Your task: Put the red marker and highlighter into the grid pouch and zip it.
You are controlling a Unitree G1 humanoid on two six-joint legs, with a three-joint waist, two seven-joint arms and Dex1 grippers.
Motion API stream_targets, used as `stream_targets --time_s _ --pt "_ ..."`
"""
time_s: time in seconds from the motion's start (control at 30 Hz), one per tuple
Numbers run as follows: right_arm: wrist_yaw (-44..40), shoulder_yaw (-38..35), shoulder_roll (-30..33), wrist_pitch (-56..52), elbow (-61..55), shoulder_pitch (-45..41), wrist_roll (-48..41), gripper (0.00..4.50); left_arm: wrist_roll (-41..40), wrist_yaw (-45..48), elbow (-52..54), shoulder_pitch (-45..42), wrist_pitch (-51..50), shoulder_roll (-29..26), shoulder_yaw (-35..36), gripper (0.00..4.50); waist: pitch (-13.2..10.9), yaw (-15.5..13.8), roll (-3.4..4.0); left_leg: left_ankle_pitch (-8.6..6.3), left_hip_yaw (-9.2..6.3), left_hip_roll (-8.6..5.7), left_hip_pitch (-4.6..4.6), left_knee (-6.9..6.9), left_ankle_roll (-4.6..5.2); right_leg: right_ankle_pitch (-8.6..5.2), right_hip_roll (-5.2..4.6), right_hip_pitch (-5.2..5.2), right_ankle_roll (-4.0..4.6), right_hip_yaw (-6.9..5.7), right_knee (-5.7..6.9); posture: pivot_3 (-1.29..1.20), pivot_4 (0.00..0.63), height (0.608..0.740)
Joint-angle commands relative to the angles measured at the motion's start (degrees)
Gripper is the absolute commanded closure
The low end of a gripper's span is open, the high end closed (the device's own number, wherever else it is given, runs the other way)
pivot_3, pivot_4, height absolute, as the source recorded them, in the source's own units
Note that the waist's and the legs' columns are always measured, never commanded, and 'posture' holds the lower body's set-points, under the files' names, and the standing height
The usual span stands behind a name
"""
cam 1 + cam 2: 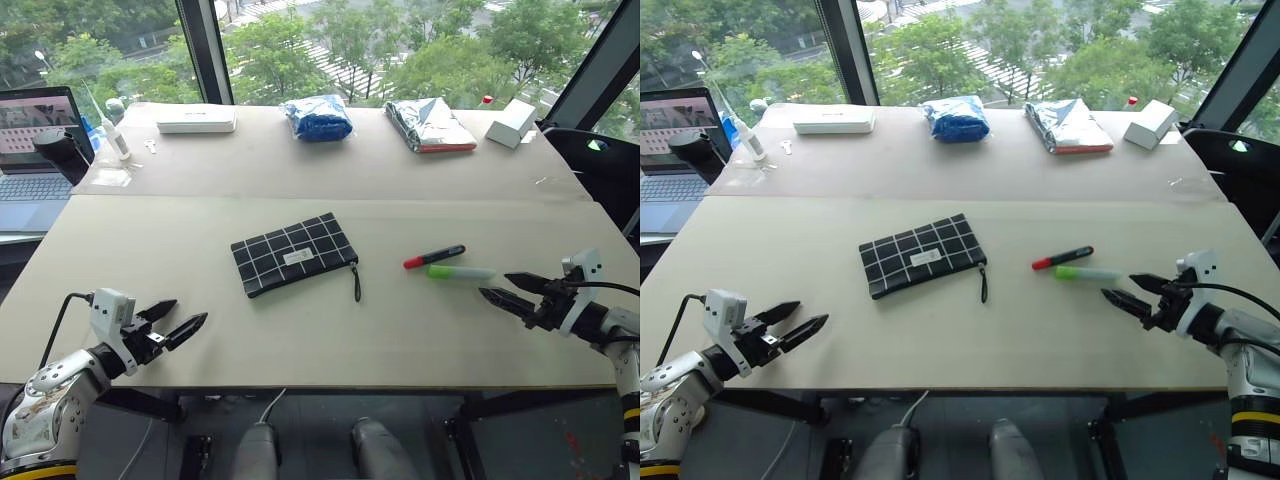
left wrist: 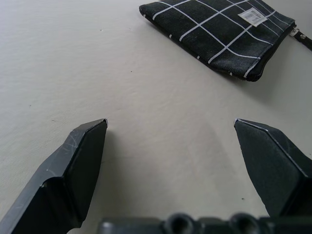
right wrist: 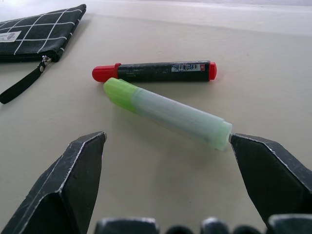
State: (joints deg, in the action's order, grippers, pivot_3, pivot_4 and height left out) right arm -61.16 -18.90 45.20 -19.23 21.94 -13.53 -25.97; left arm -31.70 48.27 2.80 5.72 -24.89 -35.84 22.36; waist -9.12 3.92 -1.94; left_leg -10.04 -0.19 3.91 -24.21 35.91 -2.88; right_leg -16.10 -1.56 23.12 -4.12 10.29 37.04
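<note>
The left gripper (image 1: 178, 322) hovered low over the near-left part of the table (image 1: 300, 340), its two black fingers spread wide and holding nothing. The pouch (image 1: 292, 253) lay flat ahead of it and off to its right, near the middle of the table: black cloth with white grid lines, a small white label, its zip strap (image 1: 355, 281) trailing from the right end. It looked closed.

Further right lay the marker (image 1: 434, 257), black-barrelled with a red cap, and just on its near side the highlighter (image 1: 460, 272), pale green with a clearer end. The two lay nearly side by side, close or touching at their left ends, both running roughly left to right across the table.

The right gripper (image 1: 506, 289) was plainly the nearer, its fingers also wide apart and empty, pointing leftward almost along the highlighter's length, just short of its right end. I'd say that gripper would need to turn across the barrel to grip it.
</note>
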Motion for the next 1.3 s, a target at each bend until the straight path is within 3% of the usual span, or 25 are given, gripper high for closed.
stream_targets --time_s 0.03,0.2,0.33,0.6,0.67,0.87,1.03,1.3 --pt "-0.2 -1.8 0.9 1.0 -2.1 0.3 -0.8 0.02 -1.5 1.0 0.0 -0.5 0.4 -0.1 0.9 0.0 0.0 0.0 0.0 0.0 0.0 0.0 0.0 0.0 0.0 0.0 0.0 0.0 0.0 0.0 0.0 0.0 0.15 0.74" --pt "-0.4 -1.9 0.6 0.4 -3.0 0.7 -1.4 0.02 -2.4 5.6 -2.0 -2.3 3.4 -0.6 1.3 0.0 0.0 0.0 0.0 0.0 0.0 0.0 -0.01 0.0 0.0 0.0 0.0 0.0 0.0 0.0 0.0 0.0 0.15 0.74" --pt "0.2 -3.4 0.7 -2.1 -4.5 -1.3 -4.0 0.99 2.4 9.8 -7.1 -4.5 12.5 -2.2 -0.4 0.0 0.0 0.1 0.0 0.0 0.0 0.0 0.0 0.0 0.0 0.0 0.01 0.02 0.0 0.0 0.0 0.0 0.15 0.74" --pt "-0.4 -2.0 1.1 -7.3 -11.8 -2.8 -6.9 3.79 13.0 13.3 -12.6 -6.9 27.5 -5.3 -6.4 0.0 0.0 0.1 0.0 0.0 0.0 0.0 -0.02 -0.02 0.0 0.0 0.01 0.02 0.01 0.0 0.0 0.0 0.15 0.74" --pt "0.3 1.0 -1.7 -10.4 -18.4 -4.6 -9.4 4.49 14.9 13.4 -11.2 -8.5 28.8 -5.3 -9.5 0.0 0.0 0.1 0.0 0.0 0.0 0.0 -0.03 -0.01 0.0 0.0 0.0 0.03 0.01 0.0 0.0 0.0 0.15 0.74" --pt "7.9 14.1 -12.1 -9.3 -23.8 -12.8 -2.5 4.49 20.9 13.6 -12.8 -12.9 34.4 -6.7 -15.3 0.0 0.0 0.3 0.0 0.0 -0.02 0.06 -0.02 -0.02 0.0 0.01 0.09 0.08 0.02 0.0 0.09 0.0 0.15 0.74" --pt "16.0 24.5 -20.3 -8.7 -20.4 -21.1 7.1 4.49 26.1 11.9 -19.2 -18.5 40.4 -8.2 -18.0 0.0 0.0 0.0 0.03 0.0 -0.02 0.05 -0.19 -0.04 0.0 0.26 0.07 0.23 0.45 -0.04 0.09 0.0 0.15 0.74" --pt "21.0 33.1 -24.6 -5.1 -12.7 -26.3 18.3 4.49 31.2 7.9 -26.5 -23.0 48.9 -8.3 -20.8 0.0 0.0 -0.5 0.03 0.0 -0.03 0.05 -0.16 -0.02 0.0 0.28 0.06 0.22 0.47 -0.11 0.17 0.0 0.15 0.74"
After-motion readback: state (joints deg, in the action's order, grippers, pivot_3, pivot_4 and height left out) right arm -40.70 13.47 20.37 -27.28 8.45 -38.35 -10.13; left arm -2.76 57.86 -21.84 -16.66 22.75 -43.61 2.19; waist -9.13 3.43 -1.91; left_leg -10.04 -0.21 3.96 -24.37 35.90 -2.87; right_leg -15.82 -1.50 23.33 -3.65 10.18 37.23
